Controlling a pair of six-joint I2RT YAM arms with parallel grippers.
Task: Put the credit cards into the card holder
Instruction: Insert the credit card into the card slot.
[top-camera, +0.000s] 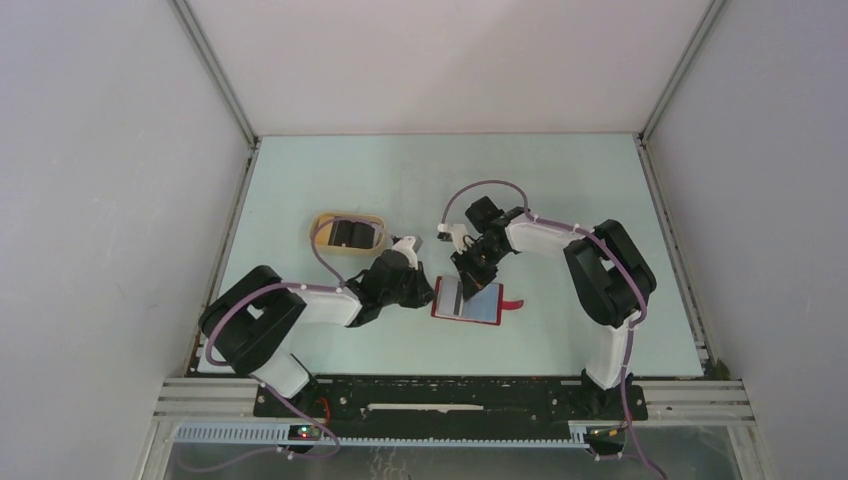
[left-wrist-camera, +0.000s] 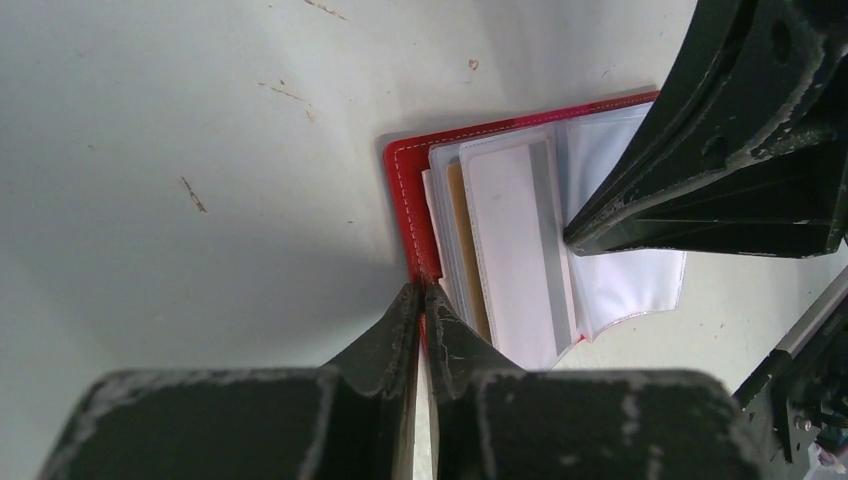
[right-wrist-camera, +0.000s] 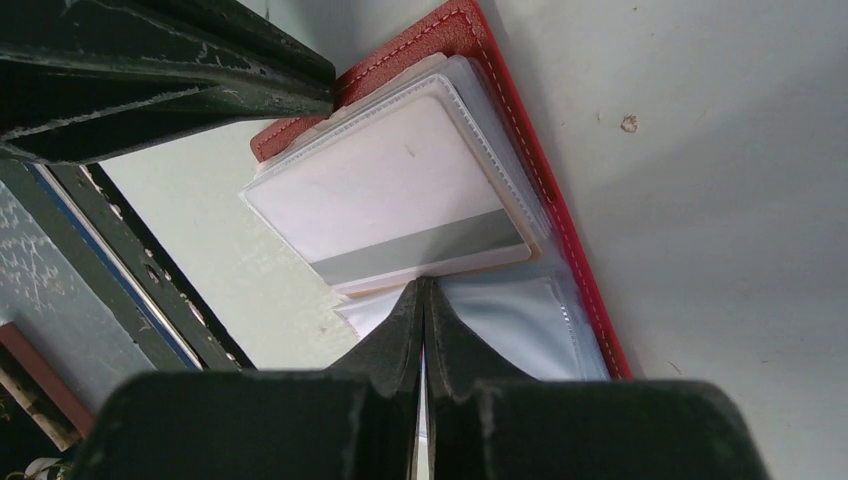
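Tan and oval, a tray (top-camera: 318, 222) sits far left on the bench (top-camera: 560, 180). The dark things inside it are too small to name.

Right of it, the left end effector (top-camera: 424, 294) reaches the left edge of the card holder (top-camera: 482, 306), which lies open and flat at mid-bench with its red tab pointing right. In the left wrist view the black fingers (left-wrist-camera: 395, 330) are pressed together on the red cover's stitched edge, with a sliver of red showing between the tips.

A white card (left-wrist-camera: 512, 250) with a grey stripe sits in a clear sleeve inside the card holder. Behind it only the thin edge of a golden-brown card (left-wrist-camera: 461, 240) shows. The rest of that card is covered.

The right end effector (top-camera: 468, 278) comes down over the holder from the far side and hides part of the sleeves. Its fingers (right-wrist-camera: 395, 335) are together, the tips at the striped edge of the white card. I cannot tell whether they nip any plastic.

The bench is pale mint, with a few small brown marks and specks. Plain grey-white walls close it in on three sides, and metal rails run along the edges. Both wrist views cut off the holder's far parts.
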